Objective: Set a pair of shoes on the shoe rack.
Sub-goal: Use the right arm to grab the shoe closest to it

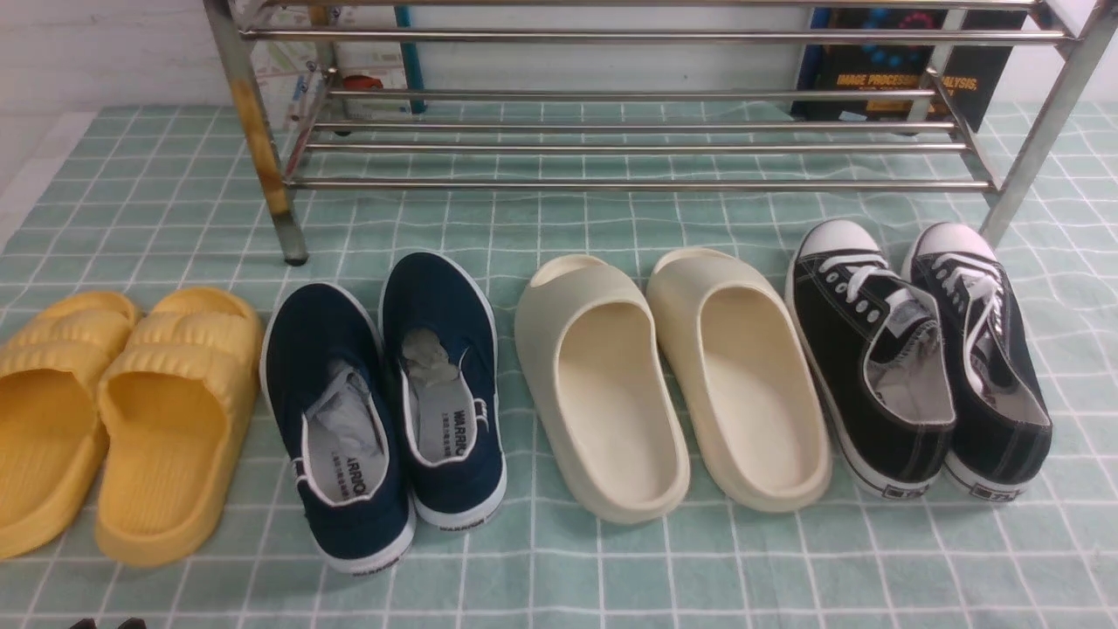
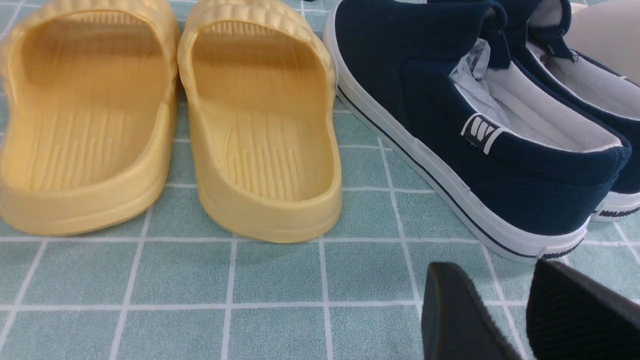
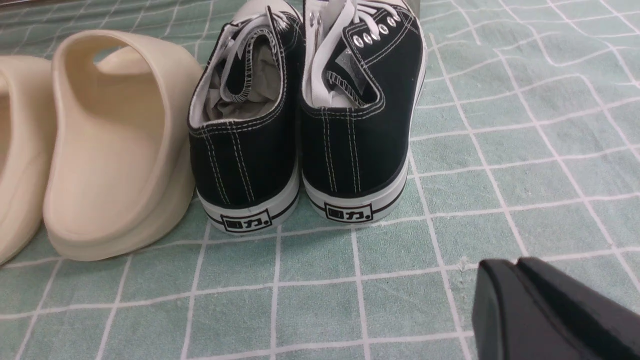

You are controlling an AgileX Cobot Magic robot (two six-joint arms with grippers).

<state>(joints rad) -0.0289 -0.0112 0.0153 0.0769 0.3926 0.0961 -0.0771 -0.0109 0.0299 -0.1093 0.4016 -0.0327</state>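
Ahead of the right gripper (image 3: 517, 262), apparently closed and empty, black sneakers (image 3: 300, 120) stand side by side on the cloth (image 3: 500, 200); descending without opening risks knocking a heel askew.

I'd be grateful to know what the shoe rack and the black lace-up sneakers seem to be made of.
The shoe rack looks like polished metal, probably steel: its bars gleam, and one leg has yellow-brown, rust-like staining. The black sneakers appear to be matte canvas with visible stitching; their smooth white toe caps and soles look like rubber, though plastic is possible.
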